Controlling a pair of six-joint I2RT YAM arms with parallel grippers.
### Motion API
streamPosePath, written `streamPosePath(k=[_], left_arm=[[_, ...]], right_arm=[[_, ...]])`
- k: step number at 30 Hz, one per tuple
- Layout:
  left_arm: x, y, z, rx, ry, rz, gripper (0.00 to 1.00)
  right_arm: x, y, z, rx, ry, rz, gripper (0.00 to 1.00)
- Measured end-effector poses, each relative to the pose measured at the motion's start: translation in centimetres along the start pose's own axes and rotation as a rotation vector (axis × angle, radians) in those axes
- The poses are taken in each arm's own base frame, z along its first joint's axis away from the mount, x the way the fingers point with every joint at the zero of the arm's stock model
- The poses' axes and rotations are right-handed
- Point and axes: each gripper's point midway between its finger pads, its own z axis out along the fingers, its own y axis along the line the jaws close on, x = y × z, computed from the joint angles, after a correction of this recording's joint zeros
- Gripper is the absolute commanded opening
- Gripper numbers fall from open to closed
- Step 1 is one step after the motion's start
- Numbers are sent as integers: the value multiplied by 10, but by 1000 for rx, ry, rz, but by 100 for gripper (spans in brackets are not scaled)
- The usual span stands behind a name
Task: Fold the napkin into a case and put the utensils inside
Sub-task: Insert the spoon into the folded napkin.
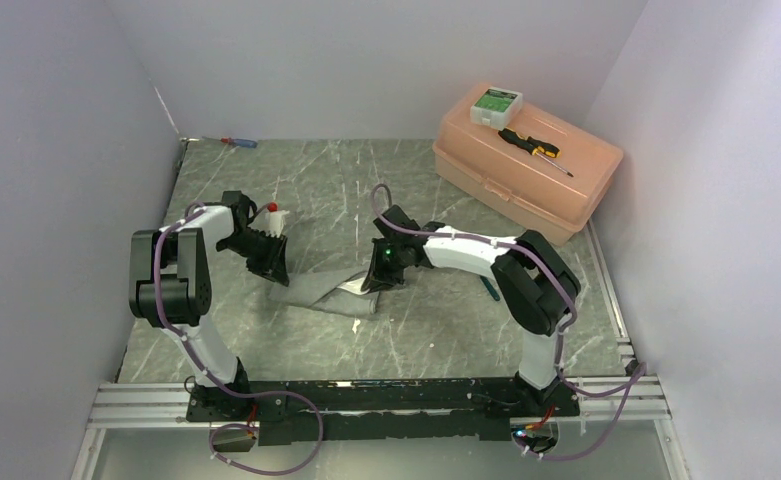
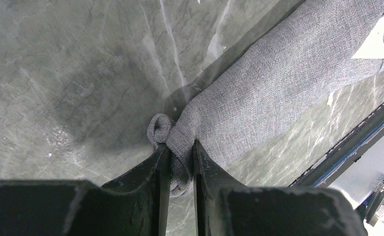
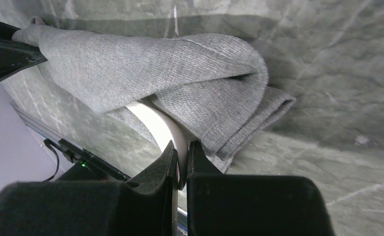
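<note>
The grey napkin (image 1: 328, 293) lies folded and bunched on the table between my two grippers. My left gripper (image 1: 272, 264) is shut on one bunched corner of it, seen close in the left wrist view (image 2: 181, 151), where the napkin (image 2: 278, 83) stretches away to the upper right. My right gripper (image 1: 380, 276) is shut on the handle of the white spoon (image 3: 155, 123), whose front end is hidden under a fold of the napkin (image 3: 180, 73). In the right wrist view the gripper (image 3: 181, 148) sits at the napkin's open edge. The gold-bronze spoon is not in view.
A peach toolbox (image 1: 526, 170) stands at the back right with a black-and-yellow screwdriver (image 1: 533, 147) and a white-and-green box (image 1: 496, 103) on its lid. A red-and-blue screwdriver (image 1: 238, 142) lies at the back left. A small white-and-red thing (image 1: 276, 212) is part of the left gripper.
</note>
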Motion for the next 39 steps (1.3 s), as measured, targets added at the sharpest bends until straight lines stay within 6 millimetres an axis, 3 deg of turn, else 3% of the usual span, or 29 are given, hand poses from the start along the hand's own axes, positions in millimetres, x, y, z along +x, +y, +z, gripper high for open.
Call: streamPosePath(k=[15, 20, 26, 30, 39], left_arm=[[1, 0, 0, 9, 5, 3, 21], [1, 0, -1, 11, 8, 7, 20], [2, 0, -1, 13, 13, 11, 19], [2, 0, -1, 10, 16, 15, 19], [2, 0, -3, 2, 28, 33, 19]], right_arm=[[-4, 29, 24, -90, 7, 5, 0], [-3, 24, 23, -111, 11, -5, 0], [4, -3, 8, -115, 29, -17, 0], [4, -8, 3, -116, 44, -45, 0], [-2, 29, -5, -224, 38, -78, 0]])
